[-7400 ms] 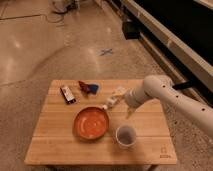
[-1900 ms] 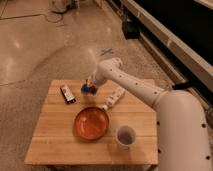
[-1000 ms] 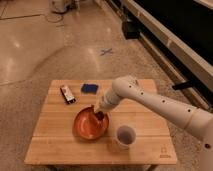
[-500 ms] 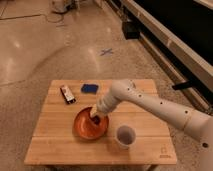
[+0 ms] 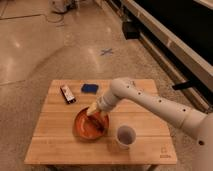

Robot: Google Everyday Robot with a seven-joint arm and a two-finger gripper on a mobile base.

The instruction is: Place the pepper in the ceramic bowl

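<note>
The ceramic bowl (image 5: 84,131), glossy orange-red and shallow, sits on the wooden table, front of centre. My gripper (image 5: 95,112) reaches in from the right and hangs tip-down over the bowl's far part, just inside the rim. A small dark-red shape (image 5: 100,126) lies in the bowl right below the gripper. It looks like the pepper, but I cannot tell whether the gripper still touches it.
A flat dark-blue square piece (image 5: 90,88) lies at the table's back. A black-and-white packet (image 5: 66,93) lies at the back left. A white cup (image 5: 125,135) stands just right of the bowl, under my arm. The table (image 5: 50,145) stands on a shiny floor.
The gripper has stayed over the bowl's far part for the last second, shifting only slightly. The bowl, cup, packet and blue piece have not moved.
</note>
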